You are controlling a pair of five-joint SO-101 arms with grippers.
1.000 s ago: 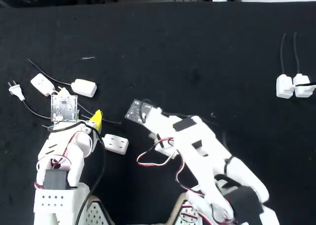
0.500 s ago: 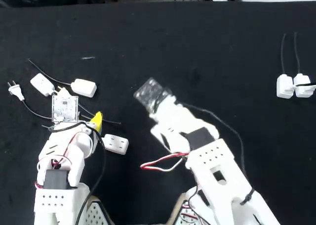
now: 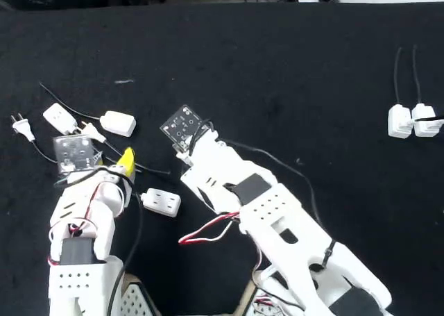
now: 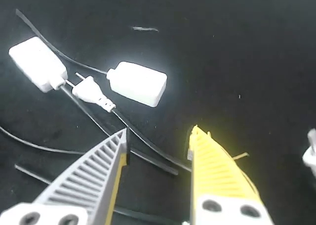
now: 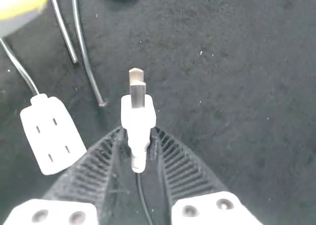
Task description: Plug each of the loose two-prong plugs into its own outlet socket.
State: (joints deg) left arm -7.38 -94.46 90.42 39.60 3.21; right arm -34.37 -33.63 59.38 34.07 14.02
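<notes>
My right gripper [image 5: 138, 131] is shut on a white two-prong plug [image 5: 138, 115], whose prongs point away over the black mat. A white two-outlet socket block [image 5: 50, 134] lies just beside it, the same block [image 3: 161, 201] that sits between the two arms in the high view. My left gripper [image 4: 159, 131] hangs open above black cords, its yellow finger [image 3: 127, 161] toward the right arm. Just beyond it a loose white plug [image 4: 92, 91] lies between two white sockets [image 4: 137, 84] [image 4: 37, 63]. Another loose plug [image 3: 22, 127] rests at the far left.
Two more white socket blocks [image 3: 400, 120] [image 3: 424, 119] with cords lie at the mat's right edge. Thin black cords [image 3: 69, 107] cross the left side. The right arm [image 3: 263, 205] stretches diagonally from the front. The mat's middle and back are bare.
The right arm has swung its wrist left and forward, toward the left cluster, with the plug in its grip. The left wrist has shifted a little to the left.
</notes>
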